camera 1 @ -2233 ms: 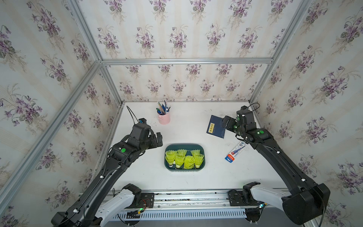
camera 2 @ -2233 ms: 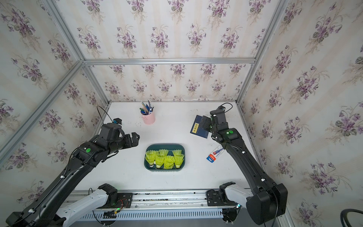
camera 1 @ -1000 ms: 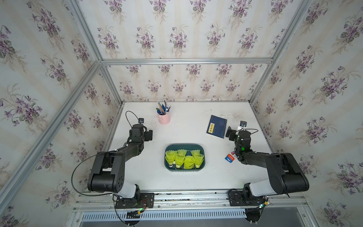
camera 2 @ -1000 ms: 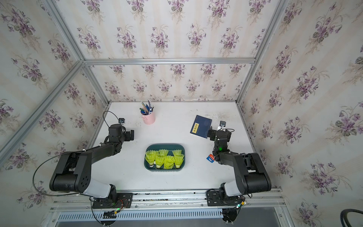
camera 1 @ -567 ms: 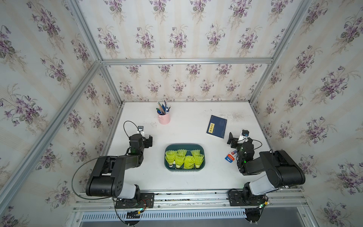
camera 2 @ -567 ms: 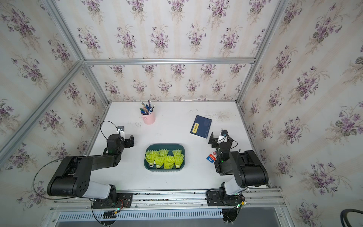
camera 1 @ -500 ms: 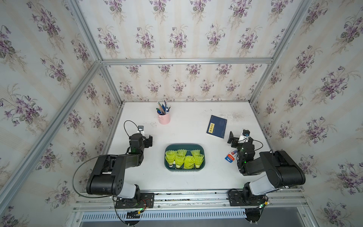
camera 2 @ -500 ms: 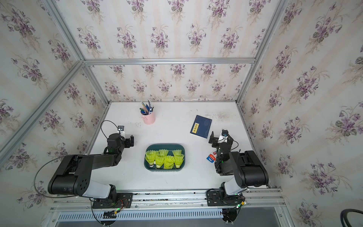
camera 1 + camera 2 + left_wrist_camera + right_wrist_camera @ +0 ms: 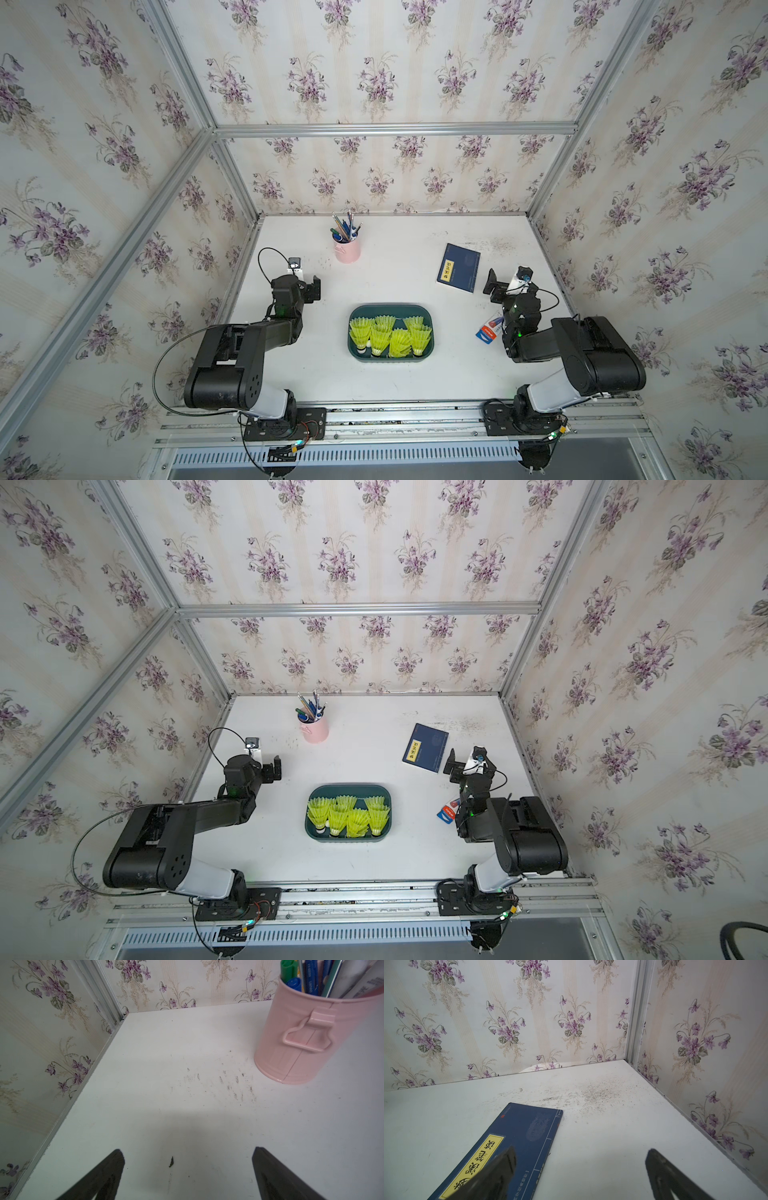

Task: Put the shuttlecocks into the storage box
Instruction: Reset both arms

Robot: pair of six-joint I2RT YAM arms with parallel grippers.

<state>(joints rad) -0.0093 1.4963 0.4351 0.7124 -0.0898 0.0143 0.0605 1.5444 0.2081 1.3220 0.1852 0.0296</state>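
Note:
Several neon yellow-green shuttlecocks (image 9: 390, 336) (image 9: 349, 816) stand packed in the dark teal storage box (image 9: 351, 328) (image 9: 308, 812) near the table's front middle in both top views. My left gripper (image 9: 305, 283) (image 9: 267, 767) sits low, left of the box and well apart from it. It is open and empty over bare table in the left wrist view (image 9: 188, 1152). My right gripper (image 9: 509, 282) (image 9: 465, 764) is to the right of the box, open and empty (image 9: 581, 1151), with its fingers just right of the navy book.
A pink pen cup (image 9: 347, 251) (image 9: 314, 731) (image 9: 301, 1043) stands at the back left. The flat navy book (image 9: 459, 267) (image 9: 426, 747) (image 9: 512, 1140) lies at the back right. A red, white and blue tube (image 9: 489, 330) (image 9: 446, 812) lies beside the right arm. Papered walls enclose three sides.
Both arms have folded back toward the front rail and come down low, away from the box. Over the last half second they barely move. The shuttlecocks and box have not shifted.

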